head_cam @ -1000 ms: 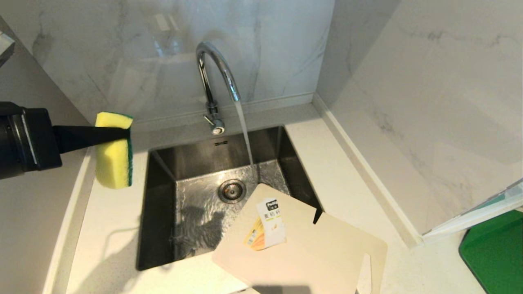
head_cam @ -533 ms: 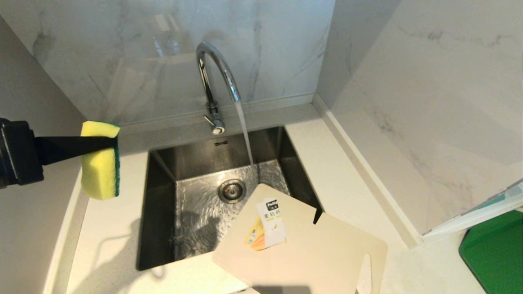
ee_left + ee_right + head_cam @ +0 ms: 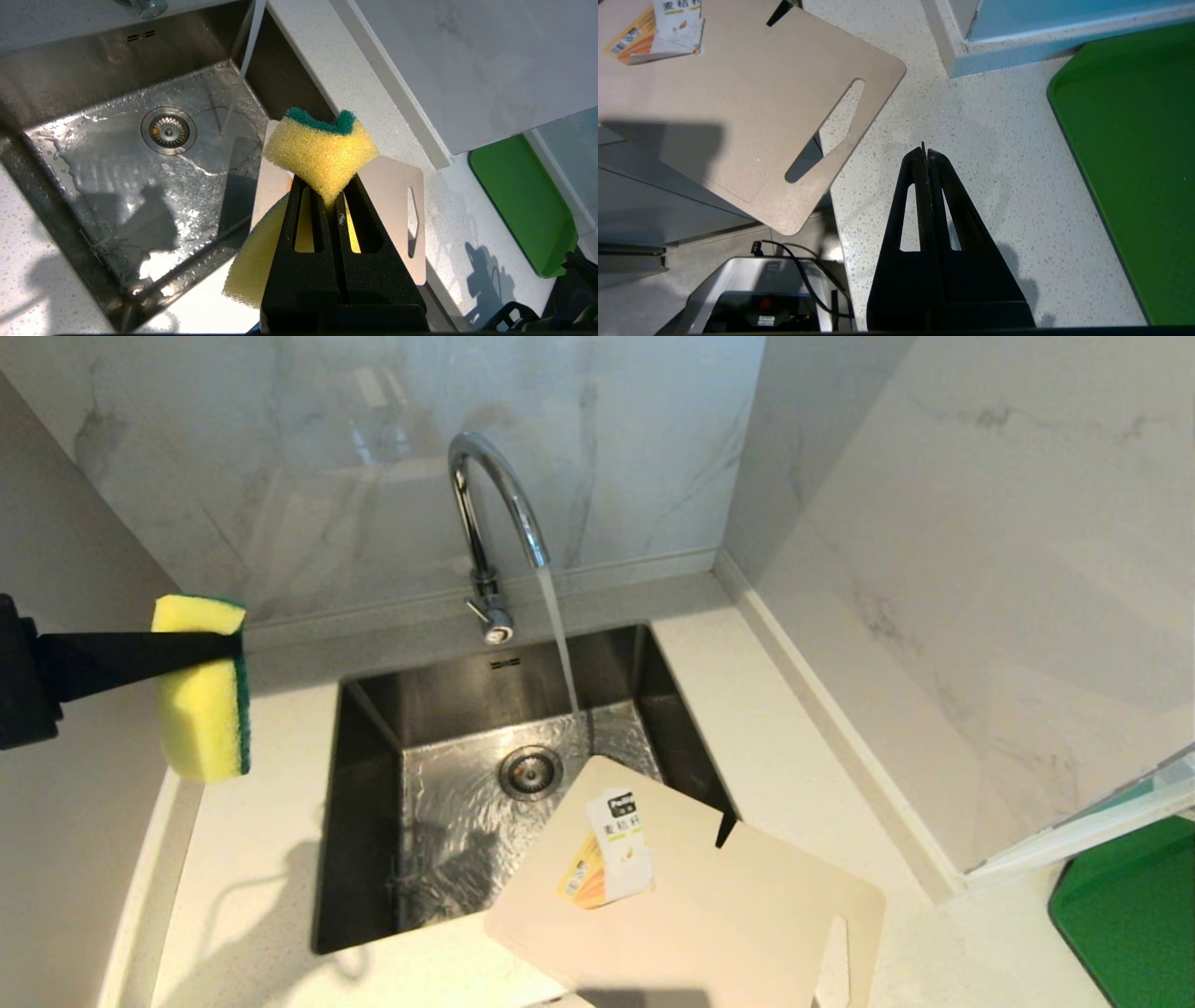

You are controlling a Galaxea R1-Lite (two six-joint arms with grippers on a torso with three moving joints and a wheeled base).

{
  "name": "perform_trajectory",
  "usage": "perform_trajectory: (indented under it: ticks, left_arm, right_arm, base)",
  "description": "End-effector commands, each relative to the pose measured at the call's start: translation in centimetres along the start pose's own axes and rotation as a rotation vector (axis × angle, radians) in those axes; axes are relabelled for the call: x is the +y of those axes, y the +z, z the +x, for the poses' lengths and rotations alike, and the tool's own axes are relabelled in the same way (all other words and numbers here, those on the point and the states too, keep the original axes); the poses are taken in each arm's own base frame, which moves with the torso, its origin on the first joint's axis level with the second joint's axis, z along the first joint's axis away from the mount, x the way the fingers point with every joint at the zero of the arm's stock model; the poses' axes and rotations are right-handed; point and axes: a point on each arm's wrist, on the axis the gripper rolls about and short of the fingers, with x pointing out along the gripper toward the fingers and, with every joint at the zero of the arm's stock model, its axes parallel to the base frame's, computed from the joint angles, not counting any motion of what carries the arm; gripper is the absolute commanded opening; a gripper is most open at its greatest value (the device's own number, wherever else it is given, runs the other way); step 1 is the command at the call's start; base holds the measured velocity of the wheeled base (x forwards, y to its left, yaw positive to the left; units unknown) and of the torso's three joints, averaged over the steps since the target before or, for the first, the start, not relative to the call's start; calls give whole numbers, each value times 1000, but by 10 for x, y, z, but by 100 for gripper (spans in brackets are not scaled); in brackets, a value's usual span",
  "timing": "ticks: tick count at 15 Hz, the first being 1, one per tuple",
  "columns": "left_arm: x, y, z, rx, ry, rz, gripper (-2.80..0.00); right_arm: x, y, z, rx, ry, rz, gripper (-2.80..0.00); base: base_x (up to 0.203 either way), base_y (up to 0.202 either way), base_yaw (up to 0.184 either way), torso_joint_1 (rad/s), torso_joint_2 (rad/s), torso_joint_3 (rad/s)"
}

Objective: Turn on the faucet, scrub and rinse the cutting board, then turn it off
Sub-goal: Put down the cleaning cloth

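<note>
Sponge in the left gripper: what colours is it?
Yellow sponge with a dark green scrub layer, clearest in the head view.

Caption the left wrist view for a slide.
Left gripper pinching sponge above wet sink and cutting board.

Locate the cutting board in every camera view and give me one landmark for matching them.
Head view: the cutting board lies bottom centre, one corner overhanging the sink.
Left wrist view: it lies behind the sponge and the left hand, mostly hidden.
Right wrist view: it fills the upper left, jutting past the counter's front edge.
Shared landmark: the board's slot handle cutout.
</note>
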Motion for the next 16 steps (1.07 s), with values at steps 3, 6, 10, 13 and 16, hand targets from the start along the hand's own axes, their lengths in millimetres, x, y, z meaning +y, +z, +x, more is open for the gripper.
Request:
perform_trajectory:
  ticks: [3,6,10,13,16]
  left_arm:
    - [0,1,0,-3,-1,-2,-280]
    - [0,2,1,-2,-2,-2,-280]
    - [-1,2,1,-7,-9,-2,-280]
    - [-1,2,0,-7,-6,-2,-280]
    - [2,-5,4,29,8,0,-280]
  right_arm:
    - [-1,3,4,-94,-20,42,-280]
    - [-1,1,9,-163,-27,47,-280]
    - [0,-3,10,-140,-22,80,-280]
    - [0,-2,10,-141,-25,104,-280]
    - [0,-2,10,-141,-25,104,-280]
  base:
    - [0,0,0,0,0,0]
    - [0,0,0,0,0,0]
    - [0,0,0,0,0,0]
    - [0,0,0,0,0,0]
    - [0,0,0,0,0,0]
